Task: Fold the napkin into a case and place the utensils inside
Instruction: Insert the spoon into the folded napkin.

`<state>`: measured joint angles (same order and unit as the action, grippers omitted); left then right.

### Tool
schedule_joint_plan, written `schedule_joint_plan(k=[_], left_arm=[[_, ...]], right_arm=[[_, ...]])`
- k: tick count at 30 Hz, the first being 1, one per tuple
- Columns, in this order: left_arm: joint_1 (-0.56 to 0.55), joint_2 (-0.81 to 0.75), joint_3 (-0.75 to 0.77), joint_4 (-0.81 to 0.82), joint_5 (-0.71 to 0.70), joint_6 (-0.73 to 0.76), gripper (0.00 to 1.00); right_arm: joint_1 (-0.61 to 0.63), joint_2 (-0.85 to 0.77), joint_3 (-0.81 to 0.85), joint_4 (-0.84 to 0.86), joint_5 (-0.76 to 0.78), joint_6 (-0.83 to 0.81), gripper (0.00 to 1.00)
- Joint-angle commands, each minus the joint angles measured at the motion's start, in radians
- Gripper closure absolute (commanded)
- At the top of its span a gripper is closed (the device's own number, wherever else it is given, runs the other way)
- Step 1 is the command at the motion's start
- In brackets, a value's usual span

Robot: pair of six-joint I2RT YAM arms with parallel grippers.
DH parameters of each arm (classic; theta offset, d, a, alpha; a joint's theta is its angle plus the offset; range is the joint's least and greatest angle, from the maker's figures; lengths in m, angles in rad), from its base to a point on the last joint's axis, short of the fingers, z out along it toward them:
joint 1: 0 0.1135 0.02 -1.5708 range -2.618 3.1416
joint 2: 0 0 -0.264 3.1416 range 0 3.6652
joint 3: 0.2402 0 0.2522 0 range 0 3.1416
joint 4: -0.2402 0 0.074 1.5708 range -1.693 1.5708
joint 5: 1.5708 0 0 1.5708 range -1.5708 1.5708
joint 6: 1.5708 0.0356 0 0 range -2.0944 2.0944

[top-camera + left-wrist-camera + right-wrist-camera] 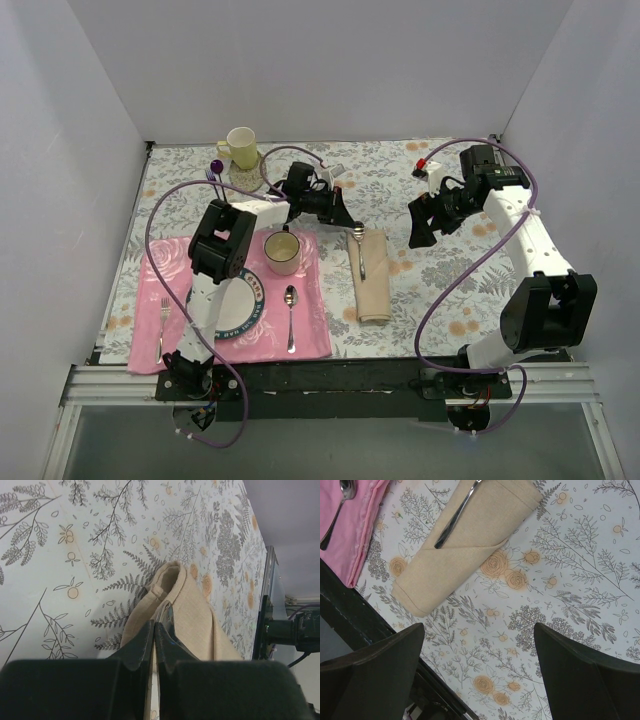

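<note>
White walls closed in the table, which was spread with a grey floral tablecloth. At the lower left of the top view lay a pink placemat bearing a plate, a cup, a fork and a spoon. A yellow mug stood at the upper left.

The napkin lay near the middle of the cloth, just right of the placemat, already folded into a narrow oblong case. A silver utensil rested along its upper half. In the right wrist view its lower end met a diagonal fold of the cloth, and I could not tell whether it went under.

The left gripper hung at the case's upper end with its fingers pressed tightly together. In its own wrist view a bit of shiny metal showed just past the tips, and whether it was pinched could not be told.

The right gripper hovered right of the case over bare tablecloth, its fingers spread wide and grasping nothing.
</note>
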<state>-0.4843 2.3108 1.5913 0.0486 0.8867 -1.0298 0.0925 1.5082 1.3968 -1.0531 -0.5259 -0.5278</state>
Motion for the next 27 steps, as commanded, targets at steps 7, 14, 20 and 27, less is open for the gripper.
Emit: schedule_joint_plan(k=[7,14,20,27], left_arm=[[-0.022,-0.162,-0.063,0.037,-0.009,-0.009,1.0],[-0.046,-0.186,-0.131,0.045,-0.008,-0.006,1.0],[-0.062,-0.208,-0.177,0.068,-0.025,-0.019,1.0],[-0.042,-0.214,-0.145,0.066,-0.078,0.019,1.0]], right_arm=[[-0.004,0.003,0.028,-0.016,-0.032,-0.006,0.01],[-0.004,0.001,0.027,-0.018,-0.033,-0.008,0.01],[-0.004,0.001,0.028,-0.018,-0.034,-0.008,0.01],[-0.002,0.001,0.025,-0.019,-0.04,-0.009,0.01]])
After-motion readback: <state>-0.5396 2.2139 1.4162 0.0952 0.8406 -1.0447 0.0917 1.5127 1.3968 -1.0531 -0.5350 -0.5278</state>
